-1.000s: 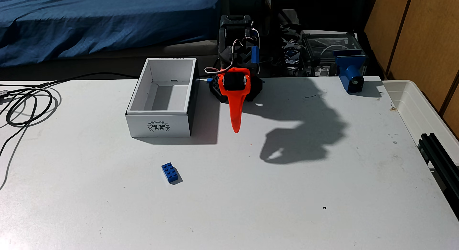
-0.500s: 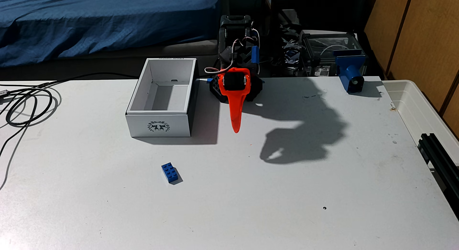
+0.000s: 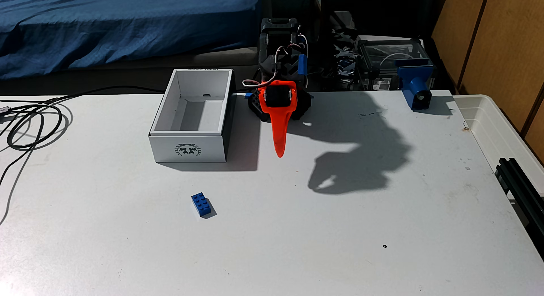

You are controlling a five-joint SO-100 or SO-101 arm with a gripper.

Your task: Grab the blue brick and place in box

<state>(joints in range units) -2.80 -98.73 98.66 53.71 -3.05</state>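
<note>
the blue brick (image 3: 203, 205) lies on the counter (image 3: 294, 240) in front of the box (image 3: 188, 149); the orange end effector (image 3: 279, 154) hangs beside the box, holding nothing, and it is shut

We see the table (image 3: 294, 240) across the lower frame. The box (image 3: 188, 150) stands on it, left of centre in the upper half. The brick (image 3: 203, 204) lies on the table below the box, apart from it. Just right of the box, at the table's far edge, the arm is folded, and its gripper (image 3: 279, 153) points down toward the table. A coiled cable (image 3: 32, 128) lies at the left edge. A mount (image 3: 416, 87) sits at upper right, and a tub (image 3: 497, 131) lies along the right edge.
</note>
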